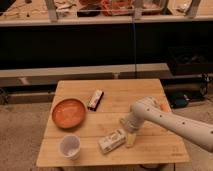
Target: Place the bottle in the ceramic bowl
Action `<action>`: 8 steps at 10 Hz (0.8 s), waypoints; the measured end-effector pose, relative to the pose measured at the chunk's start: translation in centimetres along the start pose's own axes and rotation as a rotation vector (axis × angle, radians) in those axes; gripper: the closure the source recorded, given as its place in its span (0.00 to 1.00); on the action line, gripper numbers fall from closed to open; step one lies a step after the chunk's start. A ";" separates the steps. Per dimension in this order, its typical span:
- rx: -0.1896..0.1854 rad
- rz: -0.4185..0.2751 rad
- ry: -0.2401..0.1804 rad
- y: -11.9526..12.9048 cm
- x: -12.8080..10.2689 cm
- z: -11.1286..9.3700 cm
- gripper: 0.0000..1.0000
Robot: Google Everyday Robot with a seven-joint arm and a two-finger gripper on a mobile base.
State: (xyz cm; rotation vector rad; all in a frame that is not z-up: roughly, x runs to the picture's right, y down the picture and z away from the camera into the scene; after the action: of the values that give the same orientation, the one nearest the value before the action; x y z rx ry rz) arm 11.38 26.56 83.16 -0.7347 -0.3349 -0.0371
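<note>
The cream-white bottle [111,141] lies on its side near the front edge of the wooden table [145,95], right of centre. My gripper [129,137] hangs at the end of the white arm, down at table level right against the bottle's right end. The ceramic bowl [68,112], orange-brown and shallow, sits empty on the left side of the table, well apart from the bottle and the gripper.
A small white cup [70,146] stands at the front left, just below the bowl. A dark rectangular packet [95,99] lies behind the middle of the table. Dark shelving and a counter with clutter run along the back.
</note>
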 end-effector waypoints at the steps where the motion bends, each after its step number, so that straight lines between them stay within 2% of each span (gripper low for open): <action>1: 0.003 0.000 -0.002 -0.1 -0.1 -0.2 0.36; 2: 0.003 0.000 -0.002 0.0 -0.1 -0.6 0.24; 3: 0.000 -0.002 -0.001 0.1 -0.1 -0.7 0.21; 8: -0.008 -0.009 0.012 0.4 0.2 -1.2 0.20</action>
State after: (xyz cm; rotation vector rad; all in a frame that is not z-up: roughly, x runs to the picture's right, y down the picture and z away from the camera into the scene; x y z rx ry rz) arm 11.92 26.10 82.12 -0.7411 -0.3263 -0.0511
